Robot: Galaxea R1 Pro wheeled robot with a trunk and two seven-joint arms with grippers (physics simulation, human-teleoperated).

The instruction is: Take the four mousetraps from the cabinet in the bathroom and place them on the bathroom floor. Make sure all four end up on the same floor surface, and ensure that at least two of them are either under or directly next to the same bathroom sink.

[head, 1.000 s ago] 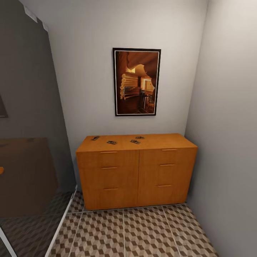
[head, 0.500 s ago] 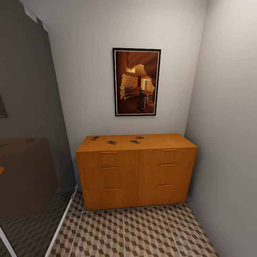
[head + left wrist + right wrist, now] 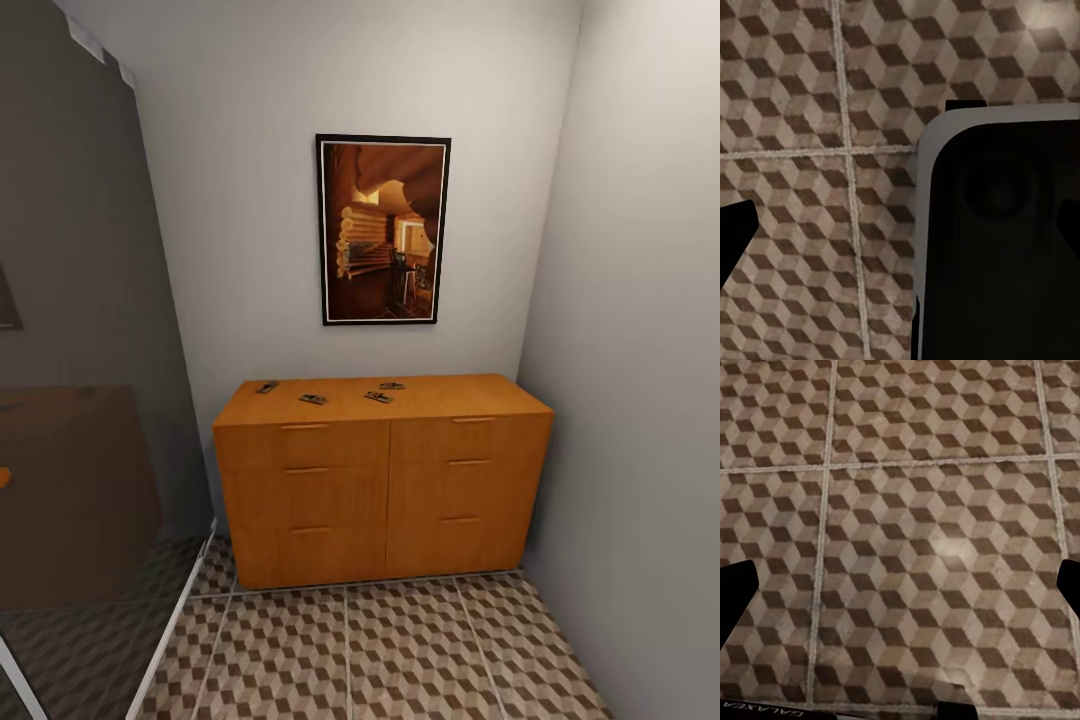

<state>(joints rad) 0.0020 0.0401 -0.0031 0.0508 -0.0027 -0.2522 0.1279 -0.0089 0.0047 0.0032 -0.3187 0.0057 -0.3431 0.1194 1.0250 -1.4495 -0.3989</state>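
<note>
Walls [image 3: 300, 80]: pale grey, meeting in a corner at the right of the head view.
Glass panel [image 3: 70, 400]: dark, reflective, standing at the left of the head view, lower edge on the tiles.
Bathroom floor [image 3: 400, 650]: square tiles in a brown, beige and white cube pattern with pale grout; spread beneath both wrist cameras too [image 3: 810, 90] [image 3: 930, 510].
Cabinet [image 3: 385, 490]: orange-brown wood, flat top, two columns of three drawer fronts, all shut; back against the far wall, right end just beside the side wall, standing on the tiles.
Picture [image 3: 383, 230]: black-framed, upright, hung on the far wall above the cabinet.
Robot body [image 3: 1005, 240]: dark panel with a pale grey rim, seen from the left wrist, above the tiles.
Left claw [image 3: 900, 217]: one dark fingertip at the frame edge; other finger hidden against the dark panel, so open or closed cannot be told; nothing seen in it.
Right claw [image 3: 900, 585]: two dark fingertips at opposite frame edges, spread wide, holding nothing, pointed down at the tiles.
Mousetraps [image 3: 313, 399]: four, tiny and dark, lying flat on the cabinet top, near its back; one by the left rear corner [image 3: 266, 387], one to its right, two close together near the middle [image 3: 378, 397] [image 3: 392, 385]. Details too small to tell.
</note>
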